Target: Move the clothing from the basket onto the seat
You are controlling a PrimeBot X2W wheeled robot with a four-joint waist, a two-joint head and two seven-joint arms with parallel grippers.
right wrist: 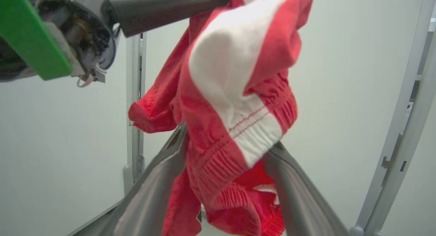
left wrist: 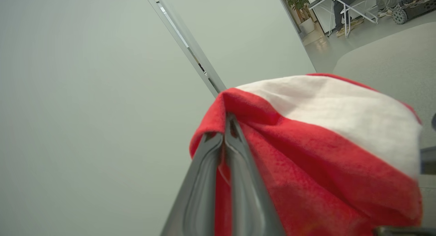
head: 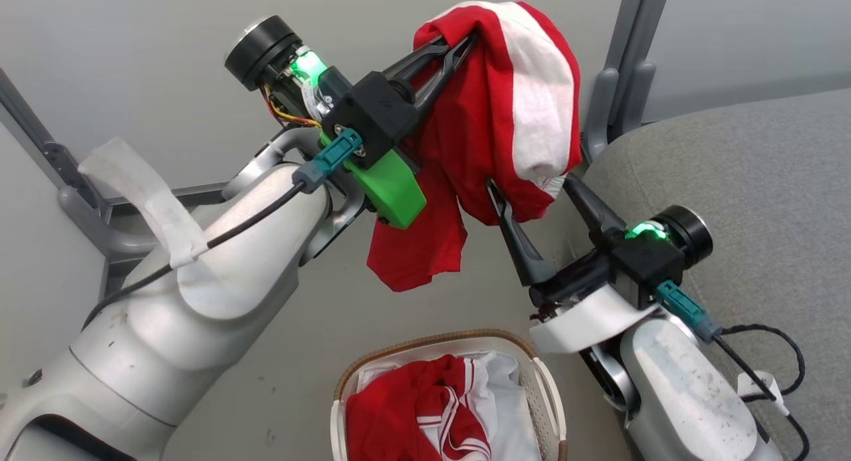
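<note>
Left gripper (head: 459, 45) clamps red garment (head: 479, 128) aloft; right gripper (head: 530, 183) spread wide around its lower edge.

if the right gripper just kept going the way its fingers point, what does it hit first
The red sports garment with a white band, hanging from the shut left gripper. Its elastic hem sags between the fingers of the open right gripper, so contact would likely come almost at once.
</note>
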